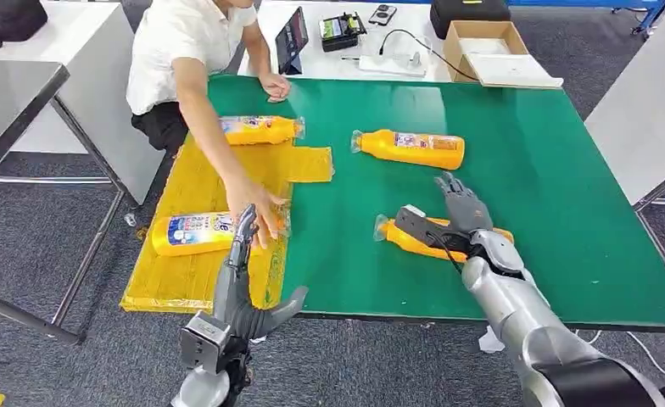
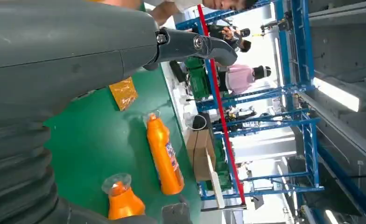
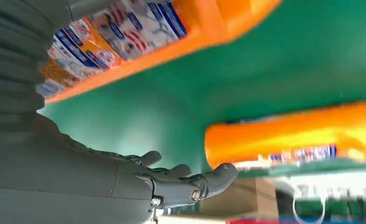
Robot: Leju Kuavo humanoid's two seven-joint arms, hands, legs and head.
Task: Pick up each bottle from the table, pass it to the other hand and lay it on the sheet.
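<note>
Near the tabletop's front edge, the right hand (image 1: 463, 208) hangs over the nearest bottle (image 1: 414, 241), fingers spread and grasping nothing. That bottle's long axis runs roughly along the front edge, cap toward the sheet (image 1: 195, 280); it lies under the right wrist, so the right hand is plainly closer. The left hand (image 1: 243, 280), released, reaches up at the sheet's corner beside a person's hand (image 1: 257, 208); whether they touch is unclear. Farther back lies another bottle (image 1: 410, 148).
</note>
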